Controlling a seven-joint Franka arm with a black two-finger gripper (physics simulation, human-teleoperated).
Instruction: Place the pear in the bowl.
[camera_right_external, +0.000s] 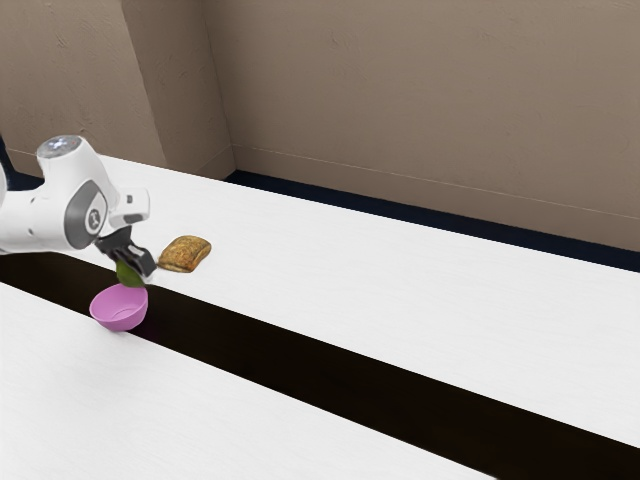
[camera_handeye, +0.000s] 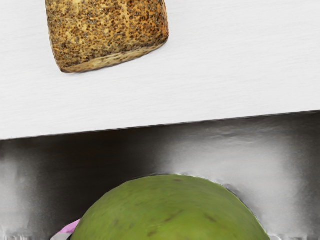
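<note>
Pear (camera_right_external: 128, 276), speckled green, is showing a rounded surface, direction and long axis unclear; the black two-finger gripper (camera_right_external: 138, 271) is clamping it near the round pink bowl (camera_right_external: 119, 309).

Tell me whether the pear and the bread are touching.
Apart. The wrist view shows it: part of the dark strip and a stretch of white tabletop separate the pear from the bread.
</note>
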